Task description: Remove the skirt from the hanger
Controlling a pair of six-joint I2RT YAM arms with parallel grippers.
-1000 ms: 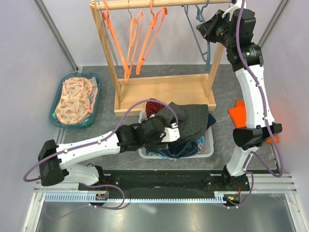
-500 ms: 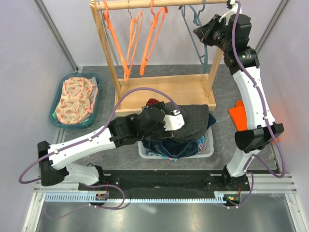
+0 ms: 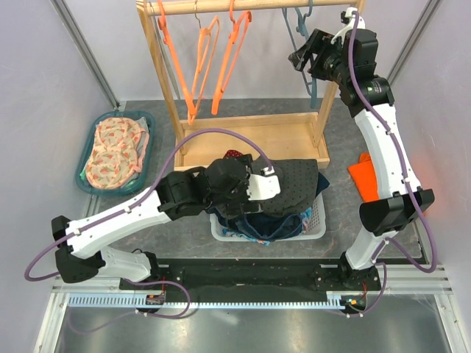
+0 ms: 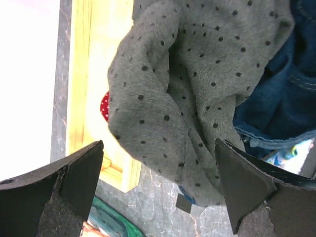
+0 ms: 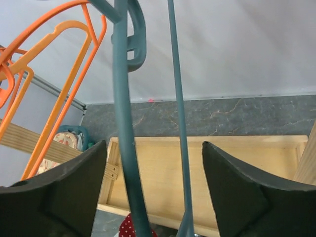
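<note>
The grey dotted skirt [image 3: 294,184] lies crumpled on top of the clothes in the white basket [image 3: 318,229], free of any hanger. In the left wrist view the skirt [image 4: 197,74] fills the area just beyond my left gripper [image 4: 159,163], which hovers open over it with nothing between its fingers; from above, the left gripper [image 3: 263,182] sits at the skirt's left edge. High at the rail's right end, my right gripper [image 3: 302,56] is open. The teal hanger [image 5: 123,128] hangs bare on the rail, its bars passing between the spread right fingers [image 5: 64,197] without being gripped.
A wooden rack [image 3: 250,140] holds several orange hangers [image 3: 210,66]. A teal tub [image 3: 145,118] of patterned cloth sits at the left. Orange cloth [image 3: 362,173] lies right of the rack. Blue denim [image 4: 276,98] lies under the skirt.
The right gripper has opened and let go of the teal hanger, dropping slightly. The left arm has risen from the basket.
</note>
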